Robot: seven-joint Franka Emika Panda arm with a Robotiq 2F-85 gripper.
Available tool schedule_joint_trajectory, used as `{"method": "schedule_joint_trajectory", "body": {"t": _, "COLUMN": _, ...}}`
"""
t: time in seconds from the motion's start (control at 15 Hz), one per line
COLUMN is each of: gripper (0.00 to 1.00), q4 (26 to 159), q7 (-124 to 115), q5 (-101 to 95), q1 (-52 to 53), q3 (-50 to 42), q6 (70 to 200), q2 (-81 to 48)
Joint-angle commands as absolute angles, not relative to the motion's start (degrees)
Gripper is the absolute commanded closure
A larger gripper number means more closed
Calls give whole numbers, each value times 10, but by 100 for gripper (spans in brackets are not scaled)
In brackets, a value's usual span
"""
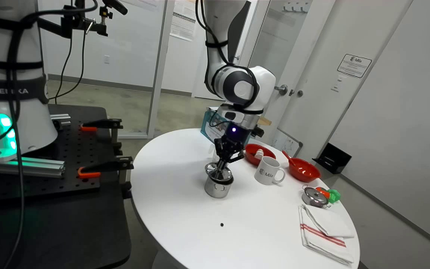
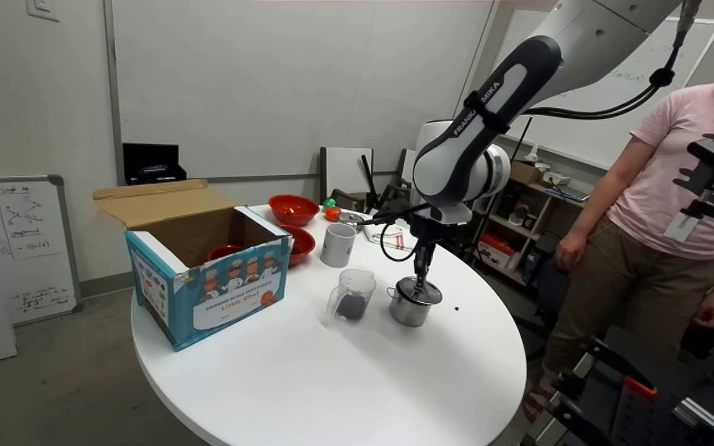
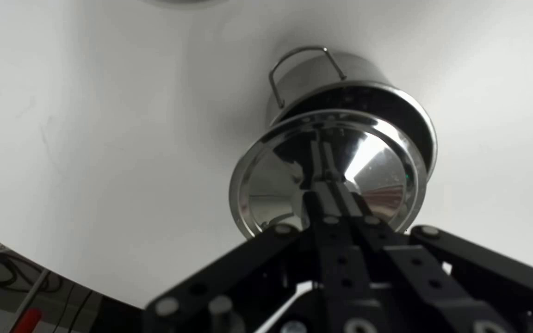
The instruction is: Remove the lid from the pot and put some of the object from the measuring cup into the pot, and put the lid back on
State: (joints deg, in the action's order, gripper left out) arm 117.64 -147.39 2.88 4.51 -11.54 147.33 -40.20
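The claw (image 3: 332,186) is pressed together on the centre of the silver lid (image 3: 275,178), holding it just above the small metal pot (image 2: 409,313), whose dark interior shows past the lid's edge; the point of grip is hidden. In an exterior view, the clear measuring cup (image 2: 360,282), with dark contents (image 2: 352,308), stands left of the claw and near the pot, a narrow strip of the round white table (image 2: 307,384) between them; farther left, a teal cardboard box (image 2: 239,297) sits close to the table's edge. In an exterior view, a broad stretch of table runs from beneath the claw to the curved rim facing the robot's base (image 1: 32,121), and a black speck (image 1: 221,224) lies in front of the claw. Room is tighter right of the claw, where a white mug (image 1: 268,169) and two red bowls (image 1: 308,176) stand; farther right, a folded striped towel (image 1: 327,235) lies near the rim. The box is lettered "Little Chef"; the mug reads "Mila," as does a posted sign (image 1: 354,66); above the claw, the robot arm (image 2: 583,52) shows "FRANK" and "MIKA" on either side of a black strap (image 2: 487,114).
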Motion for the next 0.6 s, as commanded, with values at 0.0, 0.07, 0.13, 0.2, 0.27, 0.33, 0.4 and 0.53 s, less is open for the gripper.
{"method": "schedule_joint_trajectory", "body": {"t": 0.0, "gripper": 99, "q4": 1168, "q7": -1467, "q5": 38, "q1": 43, "q3": -113, "q6": 1466, "q2": -400}}
{"method": "schedule_joint_trajectory", "body": {"t": 0.07, "gripper": 99, "q4": 1167, "q7": -1467, "q5": 38, "q1": 43, "q3": -113, "q6": 1465, "q2": -401}}
{"method": "schedule_joint_trajectory", "body": {"t": 0.13, "gripper": 99, "q4": 1166, "q7": -1467, "q5": 39, "q1": 42, "q3": -112, "q6": 1464, "q2": -402}}
{"method": "schedule_joint_trajectory", "body": {"t": 0.2, "gripper": 99, "q4": 1165, "q7": -1466, "q5": 39, "q1": 42, "q3": -112, "q6": 1464, "q2": -403}}
{"method": "schedule_joint_trajectory", "body": {"t": 0.27, "gripper": 99, "q4": 1164, "q7": -1466, "q5": 39, "q1": 41, "q3": -112, "q6": 1463, "q2": -404}}
{"method": "schedule_joint_trajectory", "body": {"t": 0.33, "gripper": 99, "q4": 1163, "q7": -1467, "q5": 39, "q1": 42, "q3": -112, "q6": 1463, "q2": -405}}
{"method": "schedule_joint_trajectory", "body": {"t": 0.4, "gripper": 99, "q4": 1160, "q7": -1468, "q5": 39, "q1": 42, "q3": -112, "q6": 1462, "q2": -408}}
{"method": "schedule_joint_trajectory", "body": {"t": 0.53, "gripper": 99, "q4": 1152, "q7": -1469, "q5": 38, "q1": 43, "q3": -113, "q6": 1459, "q2": -414}}
